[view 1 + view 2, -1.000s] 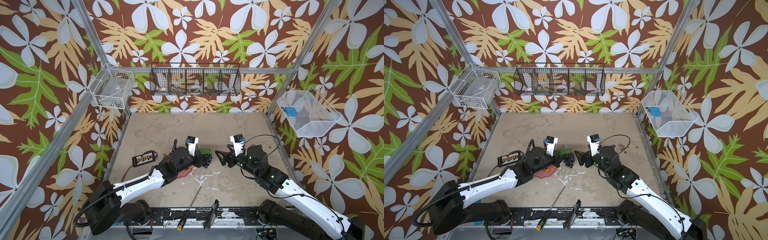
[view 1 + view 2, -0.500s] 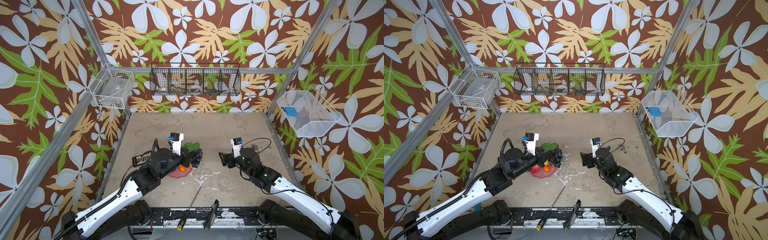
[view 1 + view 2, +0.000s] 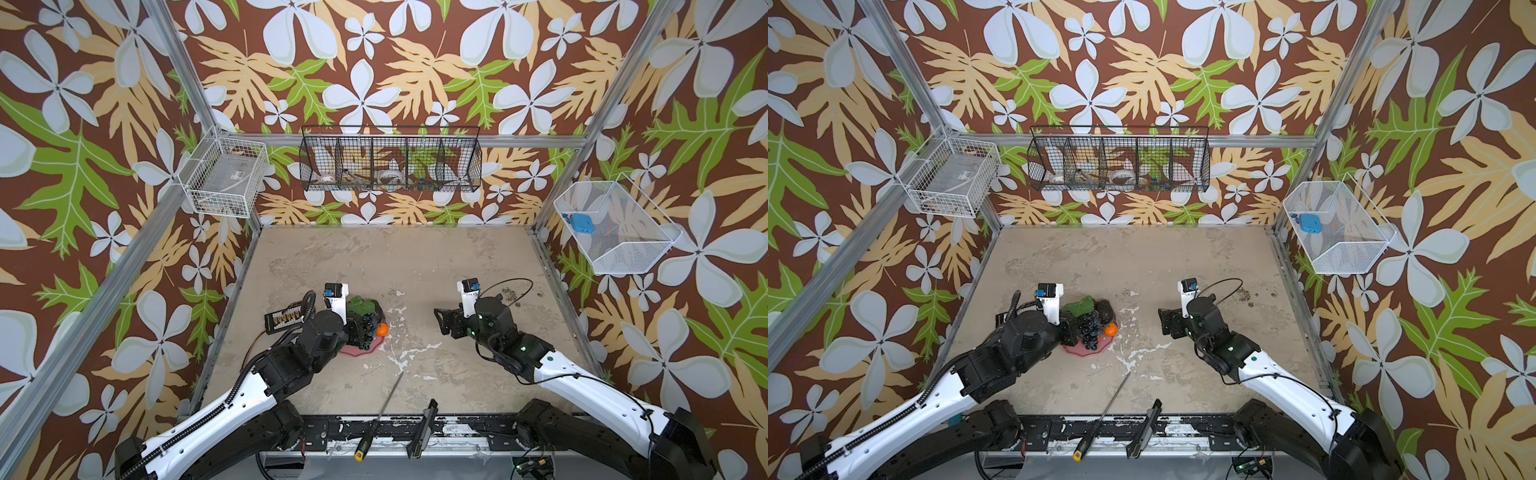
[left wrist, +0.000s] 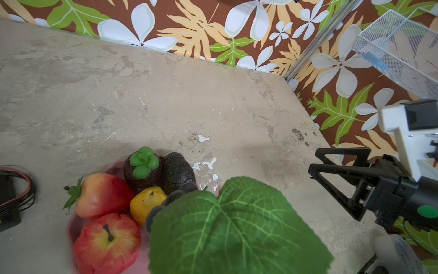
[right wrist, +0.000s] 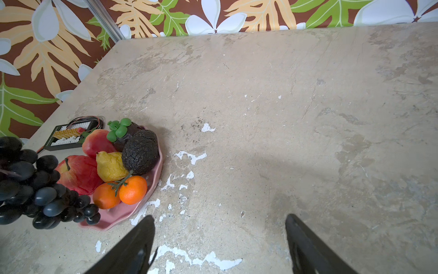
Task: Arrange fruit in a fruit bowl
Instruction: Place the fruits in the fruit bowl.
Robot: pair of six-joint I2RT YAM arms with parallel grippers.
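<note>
In both top views the action sits in the lower middle of the frame, left of centre. The left gripper (image 3: 1072, 330) is closed on the top of the grape bunch (image 3: 1090, 328), right where its big green leaf (image 4: 237, 227) is attached. The leaf hides the pinch itself in the left wrist view, but the bunch hangs from the gripper and nothing else carries it. Holding it by the stem end lets the dark berries dangle downward, so the long cluster can be draped rather than dropped.

The pink bowl (image 5: 152, 185) lies on the table (image 5: 284, 106) just under and beside that gripper, and it is crowded. Two red apples (image 4: 106, 244), a pear (image 4: 145, 204), a mangosteen (image 4: 142, 170) and an avocado (image 4: 177, 174) are packed together, with two small oranges (image 5: 131, 189) pressed against the rim on the side facing the right arm. In the top views the grapes hang over the lower part of the bowl, just left of the oranges; whether the lowest berries touch the rim I cannot tell. My reading is that the bunch is the last fruit to go in, and that the only room left is along that edge or across the top of the pile.

The right gripper (image 5: 218, 219) is open and empty, jaws wide over bare table. It sits right of centre in the top views, well apart from the bowl — probably so the left arm has room.
</note>
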